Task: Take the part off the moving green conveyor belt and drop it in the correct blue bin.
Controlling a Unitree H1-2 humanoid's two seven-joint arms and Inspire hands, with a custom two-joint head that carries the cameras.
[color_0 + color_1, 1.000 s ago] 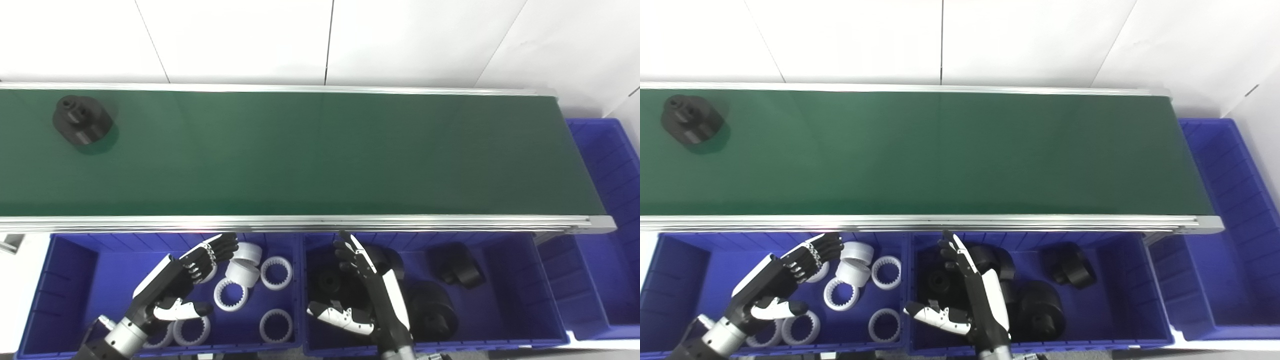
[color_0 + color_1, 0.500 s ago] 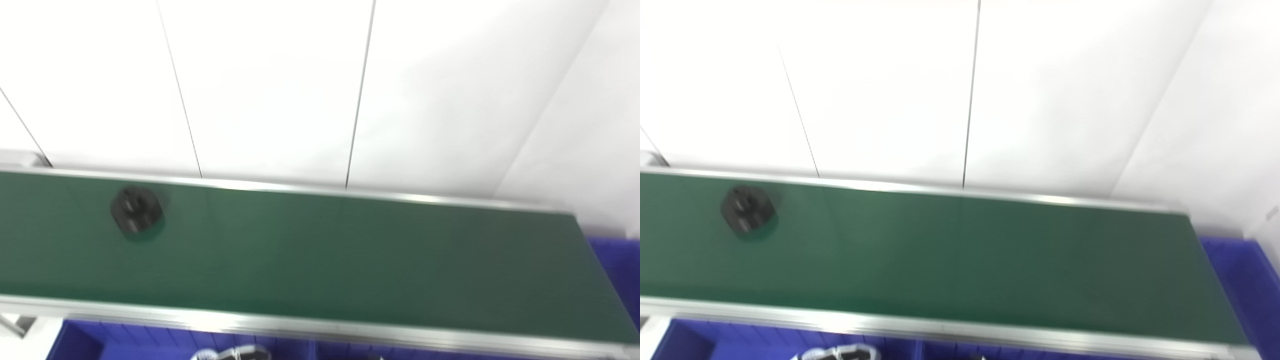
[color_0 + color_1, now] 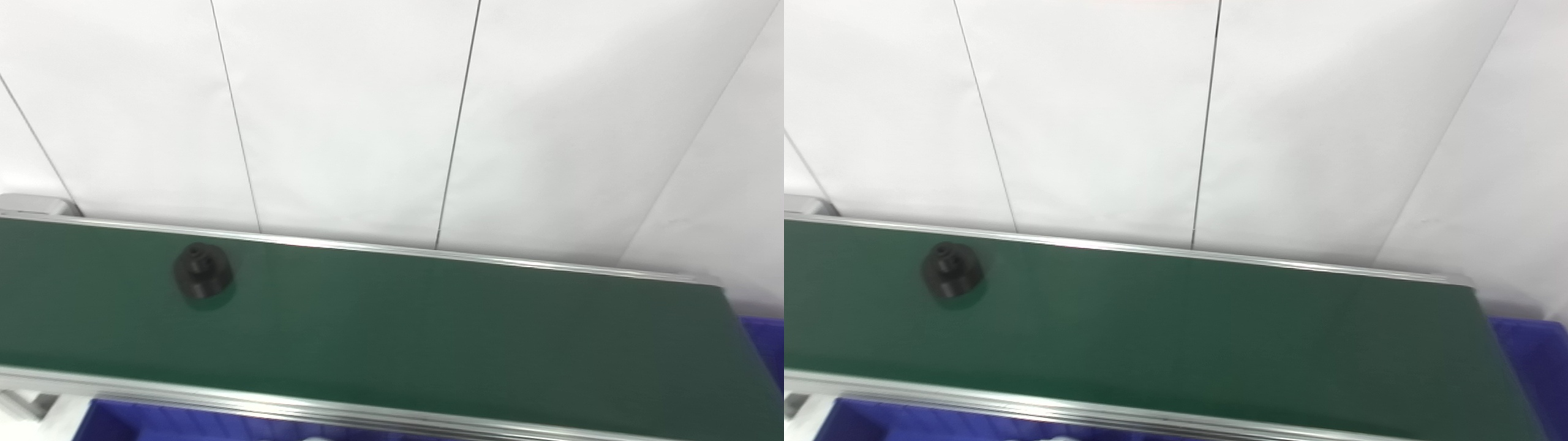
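One black part (image 3: 203, 279) only, round and squat with a narrower raised hub on top, sitting upright on the green conveyor belt (image 3: 429, 324). Lies on the left hand's side of the belt, nearer the far rail (image 3: 367, 246) than the near rail (image 3: 245, 404), touching neither. Casts a small dark shadow on the green just beside its near edge. Slightly blurred, so finer detail of the hub not readable.

Neither left hand nor right hand inside either eye view; both below the bottom edge, so cannot tell whether released, clenched or grasping anything, nor how far from the part.

Beyond the far rail, only a white panelled wall (image 3: 343, 122) with thin dark seams. Under the near rail, on the left hand's side, a thin strip of a blue bin (image 3: 153, 422) along the bottom edge, its contents cut off. On the right hand's side, past the belt's end, a corner of another blue bin (image 3: 1531, 349).
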